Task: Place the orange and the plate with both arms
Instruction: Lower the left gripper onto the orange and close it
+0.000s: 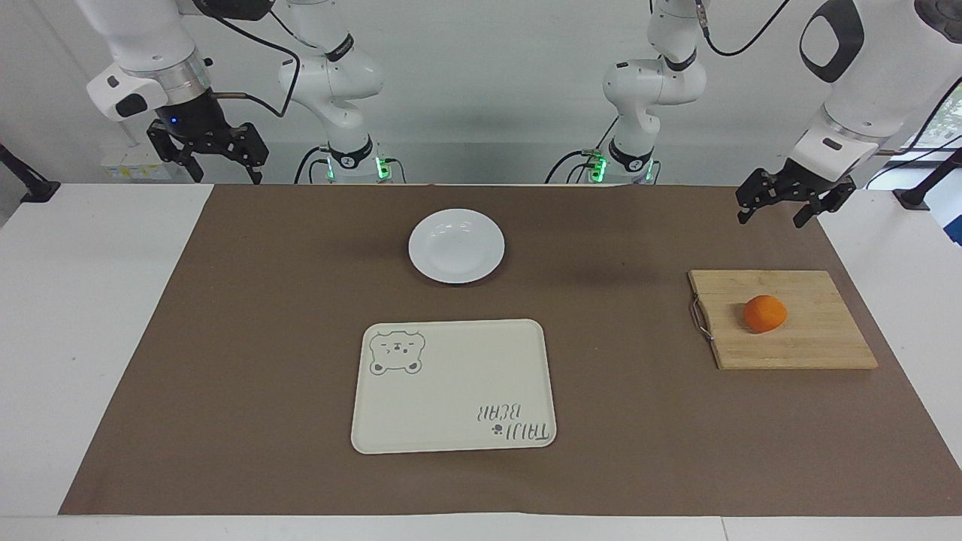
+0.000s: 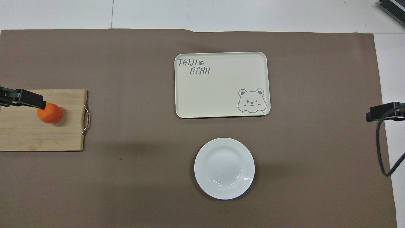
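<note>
- The right gripper [image 1: 207,154] hangs in the air at the right arm's end of the table, over the brown paper mat [image 1: 263,338]; its fingers are spread and carry nothing. This arm waits.
- The plate [image 1: 456,246] sits on the mat about midway between the two arm bases, nearer to the robots than the cream bear tray [image 1: 453,386], and apart from it. It is round, so no axis favours either approach. The right arm is probably the one meant for it.
- The orange [image 1: 765,313] rests on the wooden cutting board [image 1: 782,353] toward the left arm's end of the table, roughly mid-board, away from the metal handle [image 1: 700,319] on the board's inner edge.
- The left gripper [image 1: 795,201] is raised near the cutting board, fingers apart and empty. The orange lies below it, so the coming move looks like a reach down. The fruit is near-round, so finger orientation should matter little.
- The left arm's forearm slopes down from high at its own end of the table; the wrist points the gripper straight down.
</note>
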You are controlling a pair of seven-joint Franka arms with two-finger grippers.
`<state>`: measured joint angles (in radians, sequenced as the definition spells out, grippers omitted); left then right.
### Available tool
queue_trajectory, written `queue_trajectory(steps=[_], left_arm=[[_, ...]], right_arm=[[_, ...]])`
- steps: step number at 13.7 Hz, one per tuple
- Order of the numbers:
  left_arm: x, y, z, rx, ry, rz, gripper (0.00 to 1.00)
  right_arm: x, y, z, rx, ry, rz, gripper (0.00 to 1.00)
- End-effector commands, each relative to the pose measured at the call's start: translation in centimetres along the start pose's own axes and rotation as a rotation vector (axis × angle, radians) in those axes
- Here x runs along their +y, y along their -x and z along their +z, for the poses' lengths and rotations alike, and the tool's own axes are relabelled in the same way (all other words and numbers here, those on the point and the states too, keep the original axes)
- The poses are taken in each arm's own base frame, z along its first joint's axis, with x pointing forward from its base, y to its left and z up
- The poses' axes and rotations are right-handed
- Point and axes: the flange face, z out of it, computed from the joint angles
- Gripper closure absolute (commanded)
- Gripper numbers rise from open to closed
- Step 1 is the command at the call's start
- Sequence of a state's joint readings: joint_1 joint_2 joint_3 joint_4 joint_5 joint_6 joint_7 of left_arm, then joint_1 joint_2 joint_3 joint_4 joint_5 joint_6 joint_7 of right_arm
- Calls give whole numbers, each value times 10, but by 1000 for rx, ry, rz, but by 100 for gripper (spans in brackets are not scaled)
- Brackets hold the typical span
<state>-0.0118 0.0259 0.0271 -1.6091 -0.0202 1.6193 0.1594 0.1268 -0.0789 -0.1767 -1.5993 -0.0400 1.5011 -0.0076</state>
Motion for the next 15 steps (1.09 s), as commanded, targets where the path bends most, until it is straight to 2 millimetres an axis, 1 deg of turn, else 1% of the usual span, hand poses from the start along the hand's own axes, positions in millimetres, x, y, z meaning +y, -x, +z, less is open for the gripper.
queue_trajectory(steps=[1,2,3,5,6,7,8,10,13,15], left_arm=[[-27,-2,17,38,3,50,0],[-44,-4,30,32,1,65,0],[-54,-8,36,49,-3,102,0],[-77,-14,63,39,-4,116,0],[-84,-19,74,42,-6,132,0],[-90,-20,83,43,-8,138,0],[-98,-21,96,36,-6,128,0],[-102,-26,125,16,1,127,0],[-100,-19,175,12,1,122,0],[-101,-19,205,16,-2,119,0]], right_arm=[[2,1,1,-4,20,-18,0],[2,1,1,-4,20,-18,0],[2,1,1,-4,20,-18,0],[1,1,1,-5,20,-18,0],[1,1,1,-5,20,-18,0],[2,1,2,-7,20,-17,0],[2,1,2,-7,20,-18,0],[2,2,1,-4,19,-17,0],[2,2,1,-6,17,-18,0],[2,3,1,-6,17,-18,0]])
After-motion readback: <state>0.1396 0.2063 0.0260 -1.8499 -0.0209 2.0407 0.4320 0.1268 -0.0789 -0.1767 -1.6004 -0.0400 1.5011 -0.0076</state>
